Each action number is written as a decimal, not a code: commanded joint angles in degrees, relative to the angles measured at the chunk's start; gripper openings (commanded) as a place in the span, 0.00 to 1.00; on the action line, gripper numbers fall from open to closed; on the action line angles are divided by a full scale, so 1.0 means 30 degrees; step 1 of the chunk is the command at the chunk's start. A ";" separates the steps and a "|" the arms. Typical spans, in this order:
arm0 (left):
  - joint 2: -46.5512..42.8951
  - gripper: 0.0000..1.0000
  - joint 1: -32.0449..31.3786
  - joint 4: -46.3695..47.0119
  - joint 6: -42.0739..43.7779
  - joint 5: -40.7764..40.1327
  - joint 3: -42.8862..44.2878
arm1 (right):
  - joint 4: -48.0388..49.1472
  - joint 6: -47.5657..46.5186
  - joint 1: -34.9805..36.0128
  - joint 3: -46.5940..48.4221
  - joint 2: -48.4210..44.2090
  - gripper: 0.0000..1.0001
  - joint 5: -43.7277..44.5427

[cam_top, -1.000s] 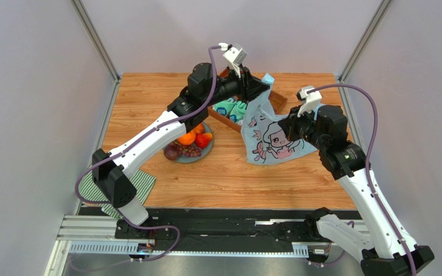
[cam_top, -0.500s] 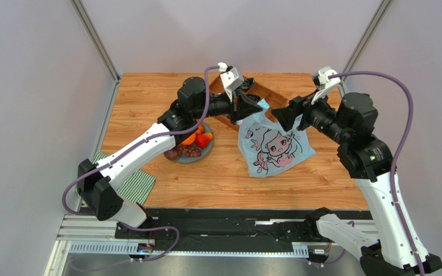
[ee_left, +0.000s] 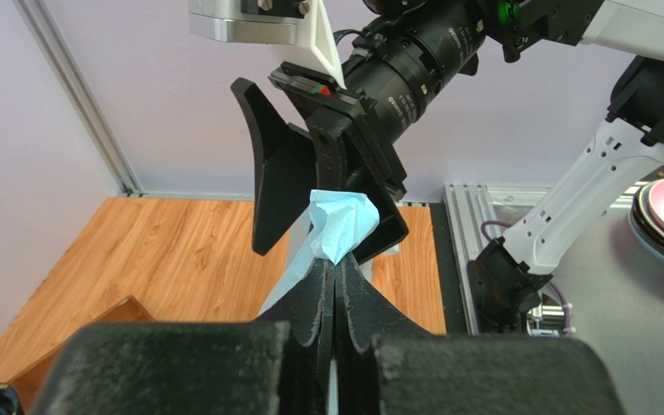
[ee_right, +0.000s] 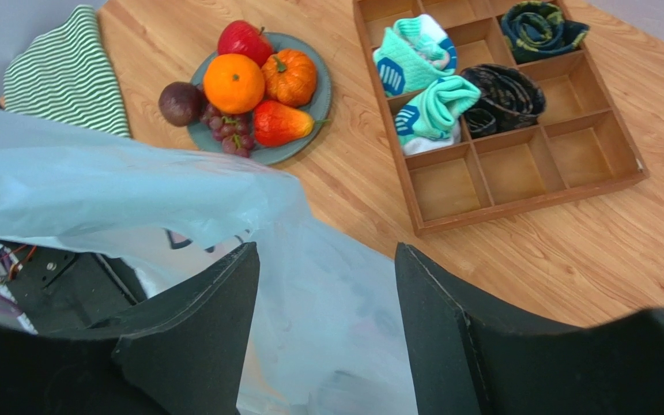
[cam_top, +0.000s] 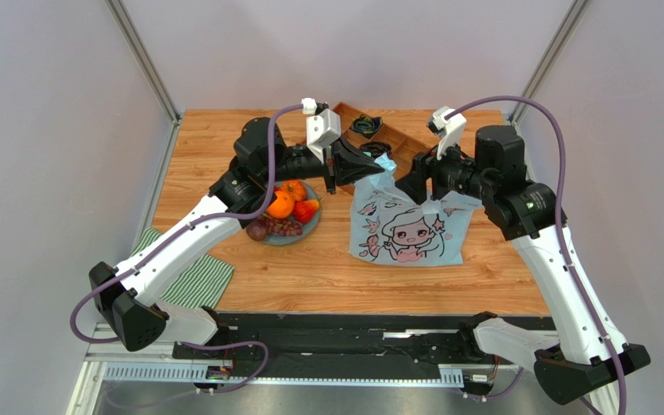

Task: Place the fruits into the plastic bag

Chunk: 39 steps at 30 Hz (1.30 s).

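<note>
Left of the plastic bag (cam_top: pixel 409 229), the fruits (cam_top: pixel 284 212) lie heaped on the grey plate (cam_top: pixel 307 234), with bare wood between plate and bag. At the bag's upper left, the left gripper (ee_left: pixel 335 268) is pinched tight on a handle (ee_left: pixel 337 226). At its upper right, the right gripper (ee_right: pixel 327 259) has its jaws apart, astride the film. Since a second ago the bag has come forward and spread wider.

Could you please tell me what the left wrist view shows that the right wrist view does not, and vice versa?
Only the left wrist view: the left tool shut on a bunched bit of the plastic bag. Only the right wrist view: the fruits on the grey plate and the green-striped cloth. Both: the bag, the open right tool, the wooden tray and the wooden table.
</note>
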 commanded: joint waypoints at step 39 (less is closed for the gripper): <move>-0.0344 0.59 0.0821 0.1011 -0.0283 -0.4895 0.0737 | -0.3325 0.2442 0.1894 0.3604 0.0957 0.00 1.2153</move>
